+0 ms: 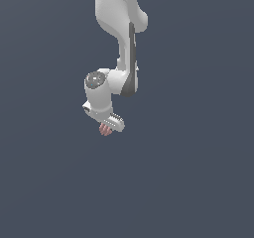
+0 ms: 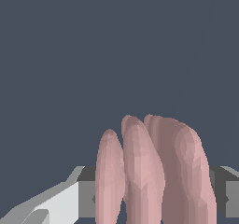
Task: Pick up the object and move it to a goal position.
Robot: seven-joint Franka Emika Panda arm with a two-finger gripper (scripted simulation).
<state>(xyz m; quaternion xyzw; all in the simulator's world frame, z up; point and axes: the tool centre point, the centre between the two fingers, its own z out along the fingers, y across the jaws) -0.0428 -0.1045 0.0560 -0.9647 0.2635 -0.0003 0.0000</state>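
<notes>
So you have the object (image 1: 104, 129) pinched in the gripper (image 1: 110, 126), which is closed on it, at about 5 o'clock under the wrist. Picking up looks done; no goal shows.

Exterior view distant, high; wrist view close; shared: pink object (image 1: 105, 129) (image 2: 154, 171)

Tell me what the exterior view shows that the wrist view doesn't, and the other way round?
Only the exterior view shows the white arm reaching down, with the claw at its end. Only the wrist view shows the object up close: pink, made of long rounded lobes, sitting between the grey fingers. Both show the same pink object in the claw against a plain dark blue-grey background; neither shows any goal marker.
</notes>
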